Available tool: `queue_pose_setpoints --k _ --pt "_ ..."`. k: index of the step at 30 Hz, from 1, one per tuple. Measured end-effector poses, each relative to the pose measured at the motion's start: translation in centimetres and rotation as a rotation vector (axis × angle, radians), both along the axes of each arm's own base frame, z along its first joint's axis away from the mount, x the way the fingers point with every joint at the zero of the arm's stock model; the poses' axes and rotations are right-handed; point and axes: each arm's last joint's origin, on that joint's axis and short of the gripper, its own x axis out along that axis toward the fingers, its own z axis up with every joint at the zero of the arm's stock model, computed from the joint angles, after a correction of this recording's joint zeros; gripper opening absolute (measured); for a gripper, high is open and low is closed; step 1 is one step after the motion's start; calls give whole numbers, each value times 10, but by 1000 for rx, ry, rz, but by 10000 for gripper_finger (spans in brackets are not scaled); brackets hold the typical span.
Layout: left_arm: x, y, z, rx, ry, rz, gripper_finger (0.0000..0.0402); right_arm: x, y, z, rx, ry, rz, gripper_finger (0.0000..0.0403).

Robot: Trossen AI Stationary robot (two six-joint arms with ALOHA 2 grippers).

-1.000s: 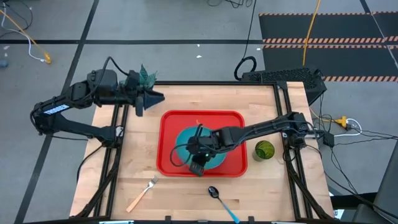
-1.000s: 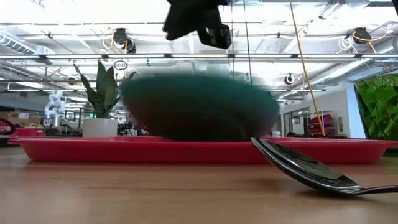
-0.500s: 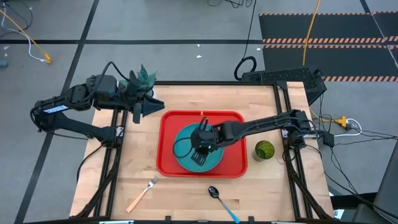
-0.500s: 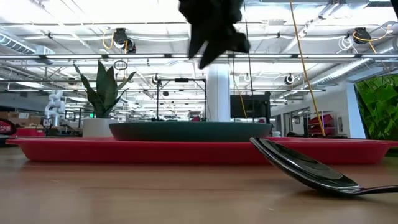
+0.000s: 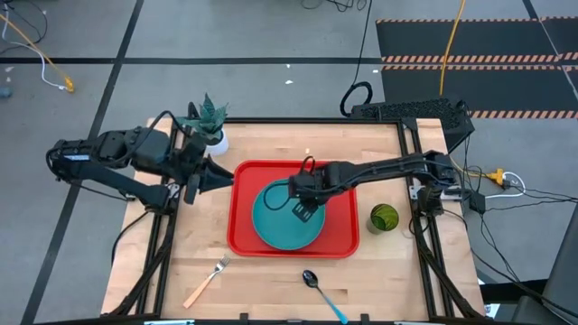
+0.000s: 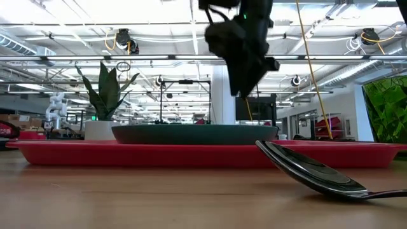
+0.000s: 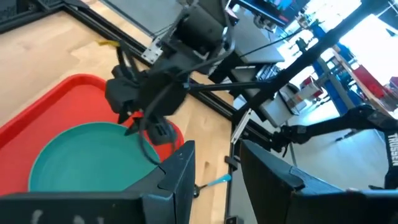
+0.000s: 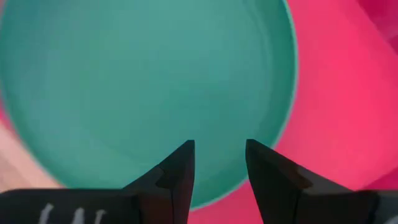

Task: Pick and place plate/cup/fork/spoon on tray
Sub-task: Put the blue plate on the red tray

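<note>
The teal plate lies flat in the red tray, resting on its underside. My right gripper hovers open just above the plate's right part, touching nothing. My left gripper is open and raised at the tray's left rim, pointing toward the tray. The green cup stands on the table to the right of the tray. The fork and the spoon lie on the table near the front edge.
A potted plant stands at the table's far left corner, behind my left arm. The spoon's bowl lies close in front of the tray's near rim. Bare wood shows to the left of the tray and in front of it.
My right gripper has let go of the plate, which was tilted and raised and now lies flat in the tray. That gripper has moved toward the far edge and tipped downward. My left gripper has swung toward the near edge, to the tray's left rim.
</note>
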Motion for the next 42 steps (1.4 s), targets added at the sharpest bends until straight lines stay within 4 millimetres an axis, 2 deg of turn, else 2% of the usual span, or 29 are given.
queue_pose_setpoints --k 3,9,15,23,33,42 --pt "0 -1 0 -1 0 8 129 -6 -13 -12 21 47 -9 134" --pt "0 -1 0 -8 -1 23 129 -8 -36 -9 54 -33 -10 134" --pt "0 0 0 -22 0 36 129 -13 -52 -22 112 -18 -63 134" --pt "0 0 0 -34 0 57 129 -16 -55 -27 108 -6 -59 134" --pt "0 1 0 -27 -2 77 129 -21 -54 -49 115 -10 -91 134" --pt "0 1 0 -27 -2 77 129 -20 -55 -54 111 -37 -90 134"
